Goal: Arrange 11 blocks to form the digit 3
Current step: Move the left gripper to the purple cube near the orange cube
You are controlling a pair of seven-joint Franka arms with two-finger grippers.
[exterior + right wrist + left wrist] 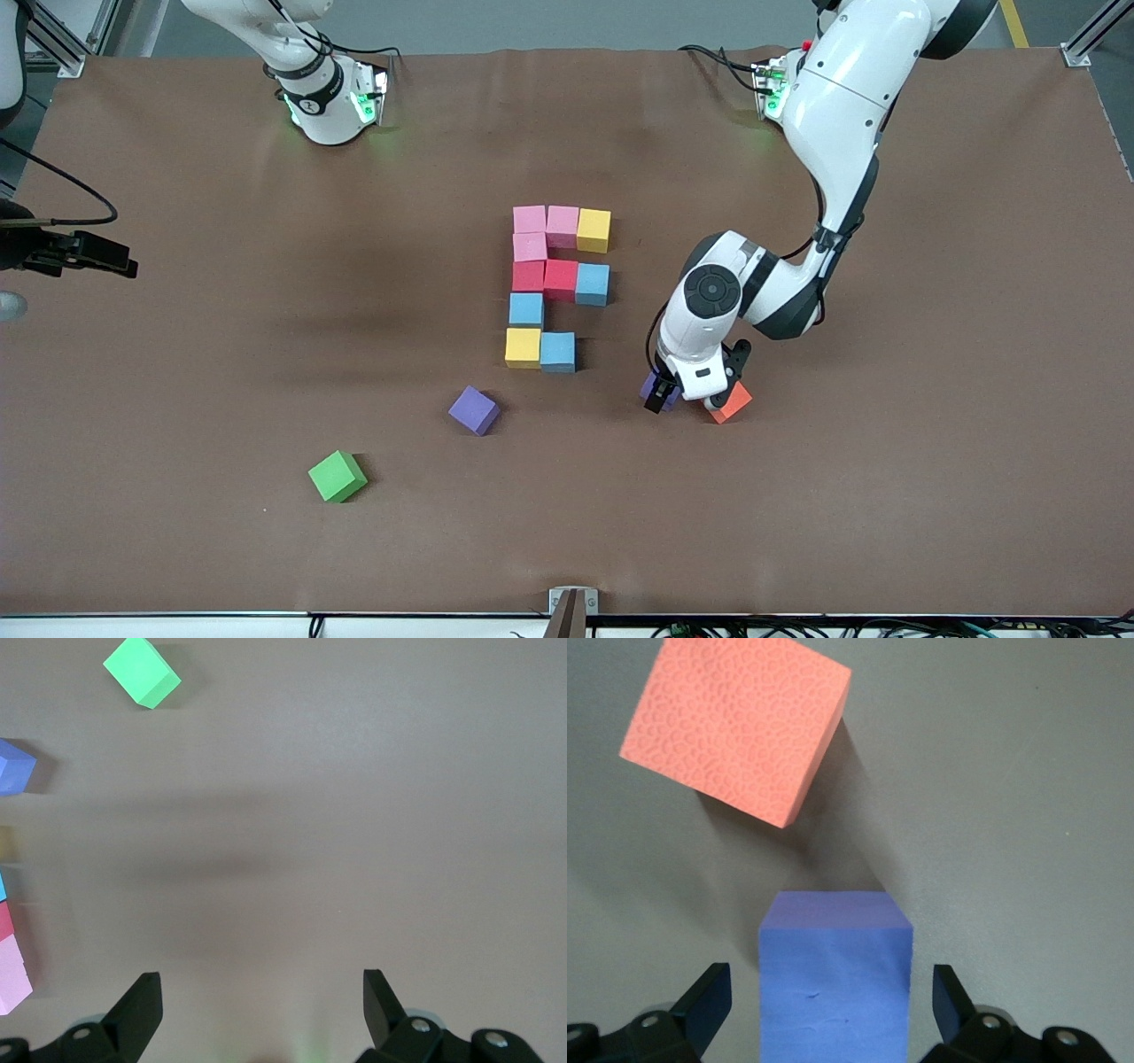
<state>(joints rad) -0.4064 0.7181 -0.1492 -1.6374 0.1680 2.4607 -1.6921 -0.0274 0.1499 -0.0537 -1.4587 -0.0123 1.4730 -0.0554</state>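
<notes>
Beside the orange cube [735, 725], we're straddling a purple block [834, 979] with the left hand [683, 396], wide open, nothing gripped, for the unfinished digit 3 [558, 288]; right hand [261, 1005] waiting open.

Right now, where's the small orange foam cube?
Front view: the orange foam cube sits on the table toward the left arm's end, beside the purple cube between the left gripper's open fingers.

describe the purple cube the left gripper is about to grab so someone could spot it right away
Start at the cluster of ten foam cubes mid-table, then go toward the left arm's end, nearer the front camera. The small purple foam cube sits between the open left gripper fingers, close beside the orange foam cube; the other purple cube lies alone.
</notes>
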